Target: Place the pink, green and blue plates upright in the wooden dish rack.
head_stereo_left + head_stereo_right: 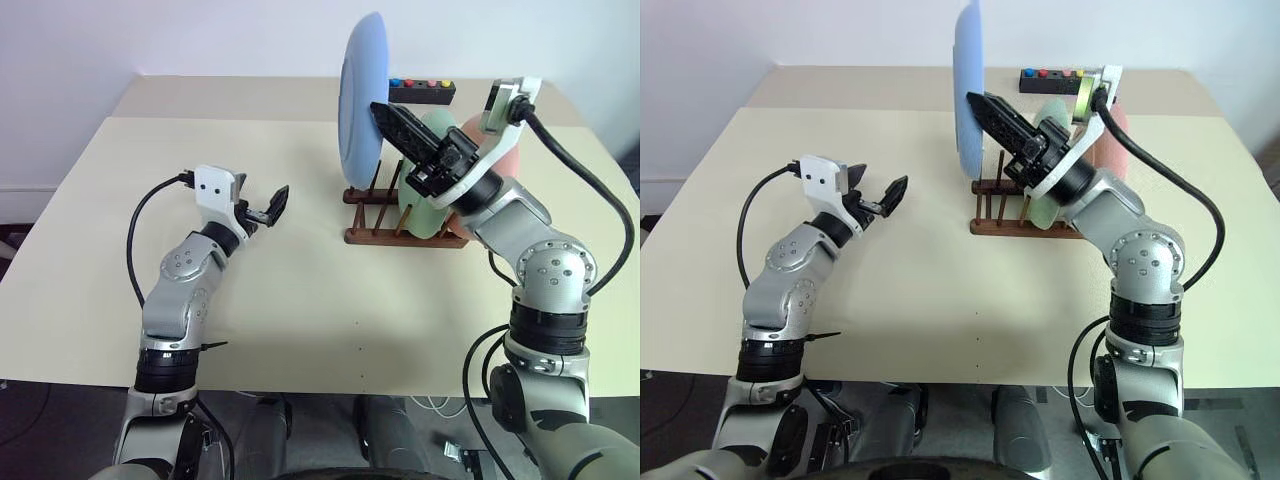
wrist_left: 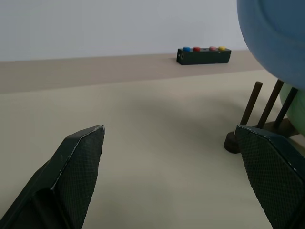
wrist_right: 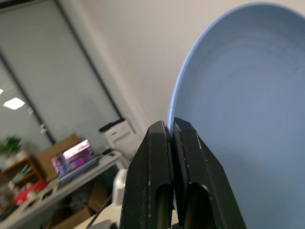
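Pinched by the rim in the right gripper (image 1: 385, 112), upper centre: blue plate (image 1: 360, 95), seemingly stiff, smooth, slip-prone; left gripper (image 1: 262, 208) spread, empty.

Blk box w/ colored buttons (image 1: 422, 92) sits at far edge of table (image 1: 300, 300).

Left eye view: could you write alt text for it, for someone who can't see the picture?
The robot's right gripper pinches the rim of a light blue plate, holding it upright above a wooden dish rack where a green plate and a pink plate already stand. The left gripper hovers open over the beige table.
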### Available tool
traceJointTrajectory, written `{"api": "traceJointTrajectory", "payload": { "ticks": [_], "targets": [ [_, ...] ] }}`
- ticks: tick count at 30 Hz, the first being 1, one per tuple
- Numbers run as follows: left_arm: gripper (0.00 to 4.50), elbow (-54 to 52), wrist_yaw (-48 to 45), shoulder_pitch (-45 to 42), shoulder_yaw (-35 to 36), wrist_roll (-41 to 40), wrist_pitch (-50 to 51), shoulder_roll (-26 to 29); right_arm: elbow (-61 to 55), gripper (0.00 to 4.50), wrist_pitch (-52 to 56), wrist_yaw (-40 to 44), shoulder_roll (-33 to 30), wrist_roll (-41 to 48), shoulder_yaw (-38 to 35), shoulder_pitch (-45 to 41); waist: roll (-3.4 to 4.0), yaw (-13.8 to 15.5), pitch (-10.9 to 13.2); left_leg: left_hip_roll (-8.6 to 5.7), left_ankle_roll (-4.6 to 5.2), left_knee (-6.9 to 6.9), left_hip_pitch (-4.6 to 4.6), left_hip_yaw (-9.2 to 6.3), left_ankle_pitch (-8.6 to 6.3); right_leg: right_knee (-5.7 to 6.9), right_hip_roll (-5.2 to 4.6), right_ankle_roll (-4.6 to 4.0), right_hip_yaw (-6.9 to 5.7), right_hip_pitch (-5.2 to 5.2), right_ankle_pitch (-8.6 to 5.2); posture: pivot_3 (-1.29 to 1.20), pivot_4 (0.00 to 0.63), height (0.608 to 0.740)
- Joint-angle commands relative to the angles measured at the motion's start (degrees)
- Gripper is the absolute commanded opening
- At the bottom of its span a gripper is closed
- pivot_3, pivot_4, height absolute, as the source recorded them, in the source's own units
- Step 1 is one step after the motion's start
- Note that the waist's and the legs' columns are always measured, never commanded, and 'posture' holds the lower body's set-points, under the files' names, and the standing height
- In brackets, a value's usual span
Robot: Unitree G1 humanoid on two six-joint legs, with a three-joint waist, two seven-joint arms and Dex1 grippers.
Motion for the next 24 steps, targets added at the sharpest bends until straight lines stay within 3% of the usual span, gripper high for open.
{"api": "traceJointTrajectory", "payload": {
  "ticks": [1, 10, 24],
  "targets": [
    [4.47, -2.3, -0.1, -0.1, -0.7, -0.1, -0.5, -0.1, 1.2, 0.00, 0.3, -2.3, 0.4, 1.9, -2.6, -1.9, 0.00, 0.0, 0.0, 0.00, 0.00, 0.00, 0.00, 0.00, 0.00, 0.00, 0.00, 0.00, 0.00, 0.00, 0.00, 0.00, 0.150, 0.734],
    [4.47, -4.5, -4.3, 1.2, -1.8, -2.3, -0.6, 0.4, 3.1, 0.00, 2.8, -5.1, 0.5, 4.9, -4.3, -2.0, 0.01, -0.1, 0.0, 0.00, 0.00, -0.03, -0.01, 0.00, 0.00, 0.00, 0.00, 0.00, 0.01, -0.03, 0.00, 0.00, 0.150, 0.734],
    [4.47, -11.7, -18.2, 8.3, -5.8, -6.6, 3.5, 10.8, 4.2, 0.00, 7.5, -6.4, -0.3, 7.1, -4.8, -1.5, 0.07, -0.2, 0.0, 0.01, 0.01, -0.05, -0.01, 0.02, 0.00, -0.01, 0.01, -0.04, 0.03, -0.05, -0.03, 0.00, 0.150, 0.734]
  ]
}}
